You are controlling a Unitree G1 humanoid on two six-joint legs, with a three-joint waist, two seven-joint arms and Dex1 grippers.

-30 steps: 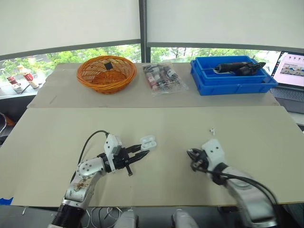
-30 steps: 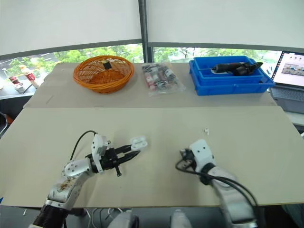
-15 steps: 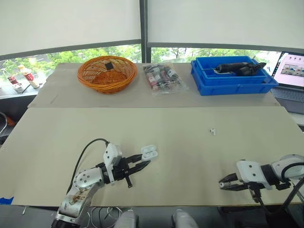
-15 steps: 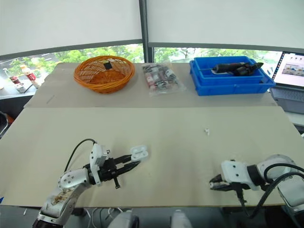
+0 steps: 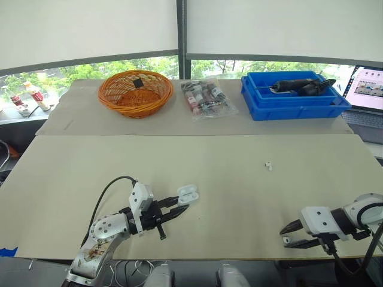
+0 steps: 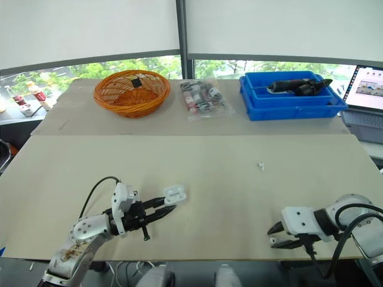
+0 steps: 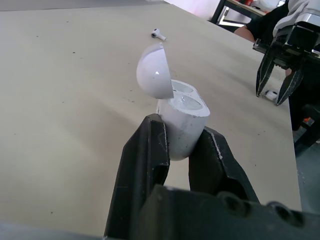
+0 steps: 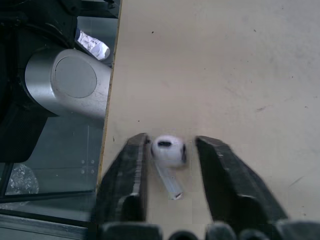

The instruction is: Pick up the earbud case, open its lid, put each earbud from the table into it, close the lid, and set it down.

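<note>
My left gripper (image 5: 178, 204) is shut on the white earbud case (image 5: 187, 192), held just above the table at the front left. Its lid (image 7: 155, 70) stands open, and the case body (image 7: 183, 119) sits pinched between the black fingers (image 7: 145, 155). My right gripper (image 5: 286, 235) is open at the table's front right edge. One white earbud (image 8: 168, 151) lies on the table between its fingers. A second earbud (image 5: 268, 165) lies on the table farther back, right of centre.
An orange basket (image 5: 134, 91), a clear bag of small items (image 5: 206, 97) and a blue bin with tools (image 5: 293, 95) line the far table. A laptop (image 5: 368, 89) stands at the far right. The table's front edge (image 8: 112, 120) runs right beside my right gripper.
My right arm swung from the table's centre out to the front right edge, then spread its fingers around the earbud there. My left gripper kept holding the open case, almost still.
</note>
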